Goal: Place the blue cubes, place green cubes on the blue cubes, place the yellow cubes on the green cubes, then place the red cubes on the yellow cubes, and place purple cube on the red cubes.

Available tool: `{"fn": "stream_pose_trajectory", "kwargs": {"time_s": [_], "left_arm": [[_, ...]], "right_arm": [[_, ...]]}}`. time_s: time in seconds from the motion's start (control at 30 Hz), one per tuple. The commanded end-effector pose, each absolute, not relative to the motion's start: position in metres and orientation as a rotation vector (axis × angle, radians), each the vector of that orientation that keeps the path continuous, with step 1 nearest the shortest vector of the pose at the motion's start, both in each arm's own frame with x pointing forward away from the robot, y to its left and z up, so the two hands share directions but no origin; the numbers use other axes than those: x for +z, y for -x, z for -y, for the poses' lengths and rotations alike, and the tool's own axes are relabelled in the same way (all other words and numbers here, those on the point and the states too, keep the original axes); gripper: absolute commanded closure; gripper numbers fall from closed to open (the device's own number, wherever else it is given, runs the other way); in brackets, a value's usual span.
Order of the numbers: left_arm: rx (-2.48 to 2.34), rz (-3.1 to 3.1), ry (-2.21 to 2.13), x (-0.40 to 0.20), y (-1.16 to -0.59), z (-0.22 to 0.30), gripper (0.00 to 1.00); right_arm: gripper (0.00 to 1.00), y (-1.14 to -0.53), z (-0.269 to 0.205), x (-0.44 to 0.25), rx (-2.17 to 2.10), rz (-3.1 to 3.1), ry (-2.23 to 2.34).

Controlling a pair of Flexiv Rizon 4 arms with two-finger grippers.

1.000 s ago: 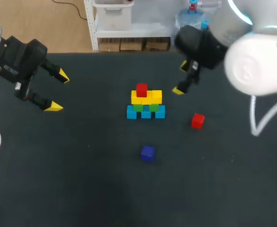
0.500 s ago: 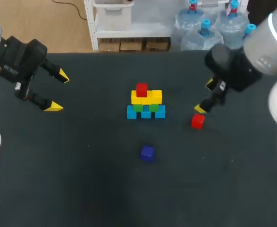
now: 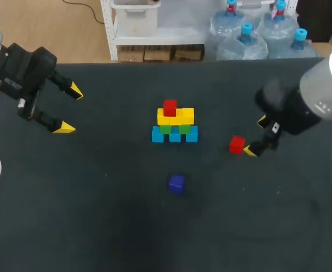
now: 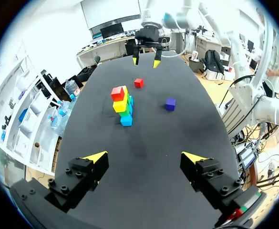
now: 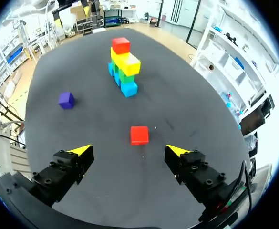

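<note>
Red cube [image 3: 237,145] lies loose just left of my right tool [image 3: 256,135], which is released; my left tool [image 3: 70,109], far left, gapes too.

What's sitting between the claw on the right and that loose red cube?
Nothing but bare black table. In the right wrist view the loose red cube lies just ahead of the open right gripper, no other cube in that stretch.

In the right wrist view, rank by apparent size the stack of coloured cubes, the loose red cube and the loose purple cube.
1. stack of coloured cubes, clearly largest.
2. loose red cube and loose purple cube: red looks slightly bigger, but it lies nearer the camera, so unsure.
</note>
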State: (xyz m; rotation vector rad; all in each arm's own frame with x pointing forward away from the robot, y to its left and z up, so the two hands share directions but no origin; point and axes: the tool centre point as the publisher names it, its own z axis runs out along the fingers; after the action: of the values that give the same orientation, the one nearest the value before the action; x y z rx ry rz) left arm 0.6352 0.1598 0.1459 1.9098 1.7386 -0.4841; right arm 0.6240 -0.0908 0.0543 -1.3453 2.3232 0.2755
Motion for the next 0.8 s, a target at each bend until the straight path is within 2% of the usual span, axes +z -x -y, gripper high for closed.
{"fn": "stream_pose_trajectory", "kwargs": {"time_s": [0.03, 0.3, 0.6, 0.8], "left_arm": [[-0.484, -1.733, -1.909, 0.145, -0.635, -0.161, 0.0], [-0.484, -1.733, -1.909, 0.145, -0.635, -0.161, 0.0], [-0.484, -1.733, -1.909, 0.145, -0.635, -0.161, 0.0], [-0.484, -1.733, -1.909, 0.145, -0.635, -0.161, 0.0]], "right_arm": [[0.01, -0.631, 0.085, 0.039, 0.227, -2.318, 1.326], [0.04, -0.638, 0.081, 0.022, 0.268, -2.32, 1.342], [0.19, -0.639, 0.079, 0.006, 0.289, -2.349, 1.351], [0.19, -0.641, 0.077, 0.001, 0.292, -2.356, 1.356]]}}
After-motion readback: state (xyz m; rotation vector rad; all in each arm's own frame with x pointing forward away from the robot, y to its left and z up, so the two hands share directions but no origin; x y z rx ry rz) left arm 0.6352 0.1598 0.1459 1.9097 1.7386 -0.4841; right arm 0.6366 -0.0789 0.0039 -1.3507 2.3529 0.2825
